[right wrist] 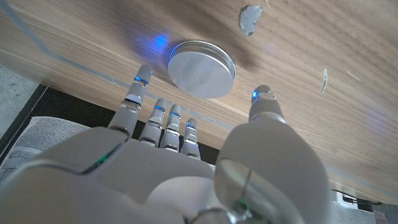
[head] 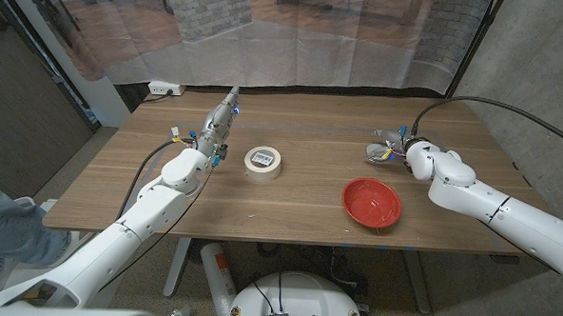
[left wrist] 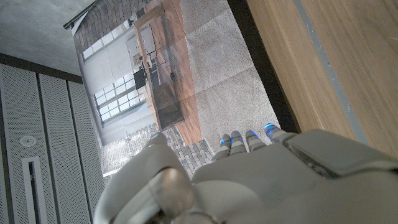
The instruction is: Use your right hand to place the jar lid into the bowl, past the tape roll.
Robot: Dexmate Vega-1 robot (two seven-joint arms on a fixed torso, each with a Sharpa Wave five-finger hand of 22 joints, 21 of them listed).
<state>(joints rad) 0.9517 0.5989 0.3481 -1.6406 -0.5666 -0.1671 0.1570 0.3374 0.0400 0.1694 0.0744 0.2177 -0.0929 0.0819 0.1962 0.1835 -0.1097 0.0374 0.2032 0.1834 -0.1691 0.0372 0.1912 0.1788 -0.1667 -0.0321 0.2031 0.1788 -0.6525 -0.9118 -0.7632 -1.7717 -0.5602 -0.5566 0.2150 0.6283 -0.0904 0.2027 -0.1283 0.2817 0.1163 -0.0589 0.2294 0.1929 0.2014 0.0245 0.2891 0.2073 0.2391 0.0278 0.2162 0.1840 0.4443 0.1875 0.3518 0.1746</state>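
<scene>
— Where is the jar lid (right wrist: pixel 201 69) found?
— Flat on the bench (head: pixel 309 193) to the right of its middle, just before the right hand (head: pixel 402 151), whose fingers (right wrist: pixel 137 94) are spread, nothing held.
— The bowl (head: pixel 372 201)?
— Toward the near edge; the tape roll (head: pixel 263 162) is placed mid-bench.

The label on the tape roll (head: pixel 263 162) (dark print, too small) cannot be read.

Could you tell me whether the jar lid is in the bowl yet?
Not yet: the jar lid lies on the table by the right robot hand; the red bowl is empty.
</scene>
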